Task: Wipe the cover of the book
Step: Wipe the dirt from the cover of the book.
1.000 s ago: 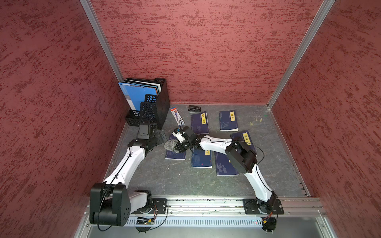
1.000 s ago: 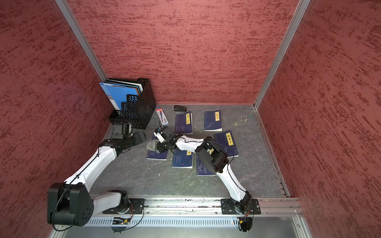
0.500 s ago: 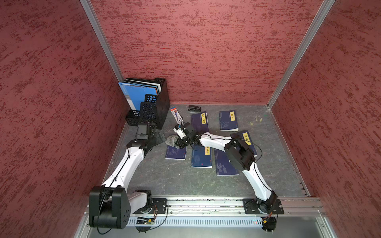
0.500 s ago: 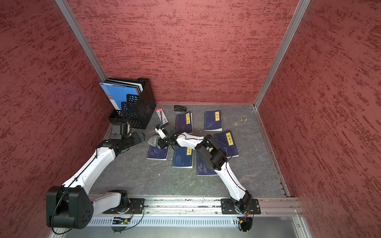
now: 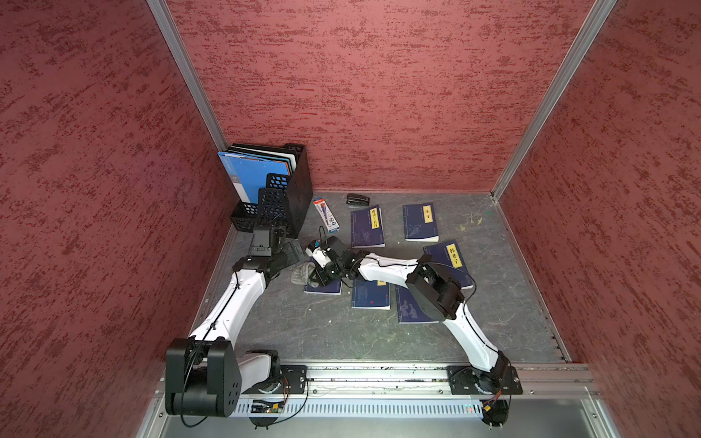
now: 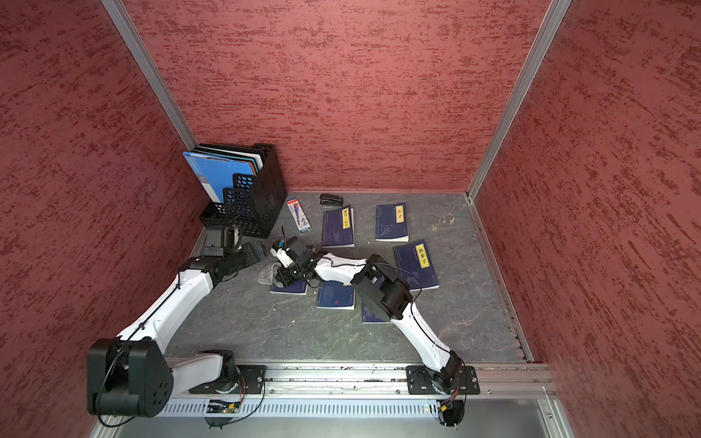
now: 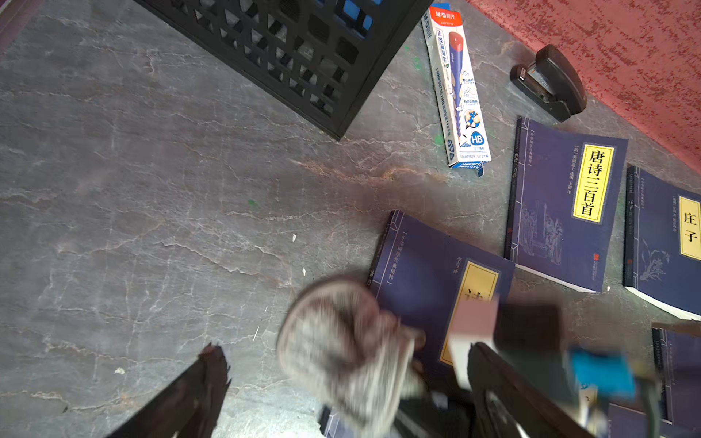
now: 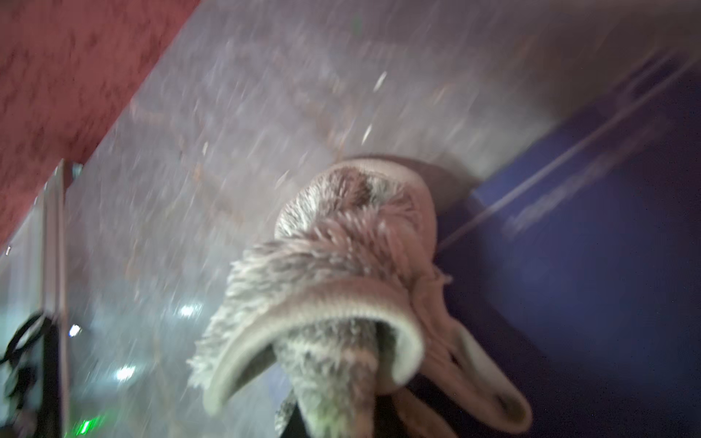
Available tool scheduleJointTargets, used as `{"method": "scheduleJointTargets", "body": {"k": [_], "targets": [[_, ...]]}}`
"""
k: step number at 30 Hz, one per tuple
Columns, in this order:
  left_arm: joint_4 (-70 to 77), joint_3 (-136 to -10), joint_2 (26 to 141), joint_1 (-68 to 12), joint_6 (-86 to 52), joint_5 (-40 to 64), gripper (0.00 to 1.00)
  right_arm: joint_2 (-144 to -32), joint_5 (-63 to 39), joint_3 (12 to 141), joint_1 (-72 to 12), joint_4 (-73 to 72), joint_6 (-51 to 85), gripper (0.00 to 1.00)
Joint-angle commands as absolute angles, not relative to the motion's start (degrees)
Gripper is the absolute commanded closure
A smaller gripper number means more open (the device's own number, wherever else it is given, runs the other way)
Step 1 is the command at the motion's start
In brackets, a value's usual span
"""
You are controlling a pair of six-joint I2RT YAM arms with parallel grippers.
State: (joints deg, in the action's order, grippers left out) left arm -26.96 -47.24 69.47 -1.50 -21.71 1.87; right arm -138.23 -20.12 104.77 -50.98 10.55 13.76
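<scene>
While clenched hard on a crumpled grey shaggy cloth (image 5: 301,273), sets the right gripper (image 5: 318,278) at the left edge of a dark blue paperback book with a yellow title label (image 5: 323,289). Finds that book flat on the grey marbled tabletop (image 5: 296,330), around mid-table, leftmost in the near row of similar blue books. Drapes the cloth partly over the cover's left edge, partly over bare tabletop. Blurs cloth and right gripper in the left wrist view. Holds the left gripper (image 5: 295,252) released, jaws spread wide and empty, just left and far of the cloth. Puts it close to the black mesh plastic file rack (image 5: 288,197) in the far left corner. Shows a white-and-blue cardboard pencil box (image 5: 327,214) and a small black stapler (image 5: 357,199) farther back, well apart from both grippers.
</scene>
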Motion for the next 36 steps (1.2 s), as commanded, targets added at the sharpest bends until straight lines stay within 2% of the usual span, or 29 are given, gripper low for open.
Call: {"method": "scheduleJointTargets", "body": {"k": [1,4,10,18,25,30,36], "targets": [[-26.52,-46.41,68.61,-0.97,-21.91,2.22,0.00,-142.10,-18.91,108.63,-50.01,16.26,13.15,0.93],[-26.78,-46.33,68.03,-0.54,-21.84,2.15,0.00,-141.32,-20.02,107.37,-50.51,15.89,13.63,0.93],[-26.24,-46.31,68.27,-0.18,-21.97,2.60,0.00,-134.86,-21.70,96.27,-52.83,10.31,15.20,0.93],[-26.34,-46.43,68.32,0.08,-21.93,2.77,0.00,-133.23,-22.69,93.43,-55.14,9.32,16.05,0.93],[-27.00,-46.45,67.59,0.18,-21.88,2.46,0.00,-133.00,-21.24,94.25,-54.65,10.70,14.68,0.93],[-27.27,-46.54,67.34,0.24,-21.90,2.33,0.00,-134.67,-20.92,95.81,-50.96,9.61,15.16,0.94],[-27.66,-46.78,66.89,0.30,-21.97,2.45,0.00,-141.15,-21.13,106.60,-47.24,14.20,13.00,0.94]]}}
